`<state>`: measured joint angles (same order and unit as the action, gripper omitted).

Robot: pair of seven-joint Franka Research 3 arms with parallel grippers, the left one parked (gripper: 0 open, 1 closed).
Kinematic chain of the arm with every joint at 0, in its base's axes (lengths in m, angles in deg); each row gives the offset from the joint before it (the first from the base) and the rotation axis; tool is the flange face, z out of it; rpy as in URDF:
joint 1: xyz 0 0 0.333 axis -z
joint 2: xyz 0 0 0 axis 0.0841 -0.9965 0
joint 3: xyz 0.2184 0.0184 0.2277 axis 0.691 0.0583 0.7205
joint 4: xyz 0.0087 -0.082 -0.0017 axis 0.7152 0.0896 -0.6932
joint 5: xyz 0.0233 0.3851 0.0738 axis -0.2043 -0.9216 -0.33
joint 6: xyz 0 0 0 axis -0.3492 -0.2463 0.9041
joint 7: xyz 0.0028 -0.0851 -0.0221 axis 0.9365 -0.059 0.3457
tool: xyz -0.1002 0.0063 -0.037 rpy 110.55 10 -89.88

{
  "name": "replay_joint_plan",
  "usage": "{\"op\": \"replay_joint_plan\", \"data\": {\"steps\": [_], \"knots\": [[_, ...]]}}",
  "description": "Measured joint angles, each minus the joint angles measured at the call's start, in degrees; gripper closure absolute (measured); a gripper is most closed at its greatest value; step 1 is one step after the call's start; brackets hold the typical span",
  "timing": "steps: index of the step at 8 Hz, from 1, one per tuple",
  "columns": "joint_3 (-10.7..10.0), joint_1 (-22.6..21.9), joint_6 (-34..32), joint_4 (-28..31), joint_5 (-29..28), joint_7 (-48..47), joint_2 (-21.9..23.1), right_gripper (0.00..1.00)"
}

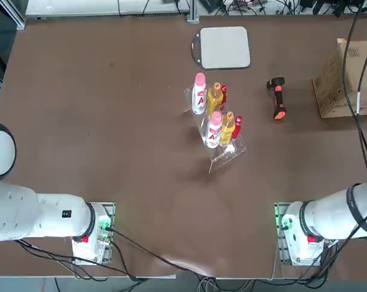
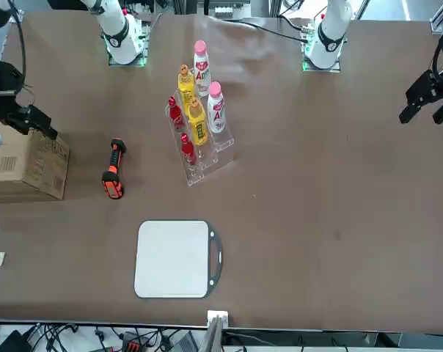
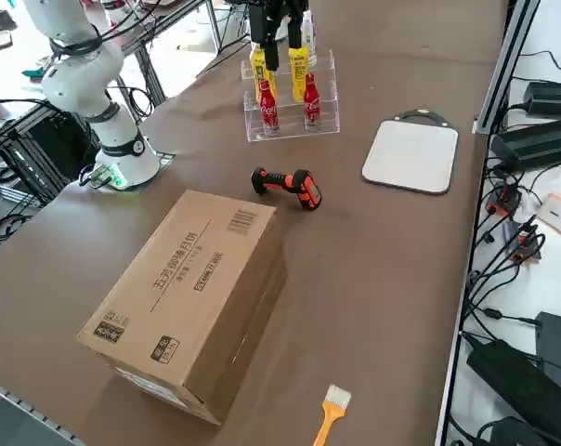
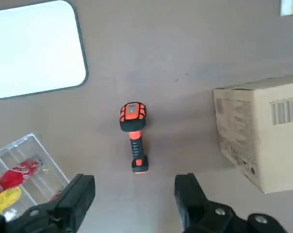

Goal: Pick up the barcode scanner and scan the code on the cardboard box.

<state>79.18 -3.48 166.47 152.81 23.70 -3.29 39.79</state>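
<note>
Raised end effector (image 4: 135, 180), scanner (image 4: 135, 138) head away

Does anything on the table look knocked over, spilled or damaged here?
Nothing looks spilled or damaged. The bottles stand upright in their clear rack, though the rack sits at a slant on the table. The barcode scanner simply lies on its own, and the open right gripper holds nothing.

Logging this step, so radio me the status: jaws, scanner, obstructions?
Right jaws open, nothing held. Barcode scanner lying on table, beyond the fingertips. Cardboard box beside it; nothing lies on the scanner.
</note>
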Motion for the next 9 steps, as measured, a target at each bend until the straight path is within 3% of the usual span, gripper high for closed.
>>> {"op": "replay_joint_plan", "data": {"steps": [4,9], "knots": [[0.29,0.95,-0.53,-0.94,-1.18,0.05,-2.89,0.0],[0.78,0.22,-0.53,-1.37,-1.18,0.04,-3.02,0.0]]}}
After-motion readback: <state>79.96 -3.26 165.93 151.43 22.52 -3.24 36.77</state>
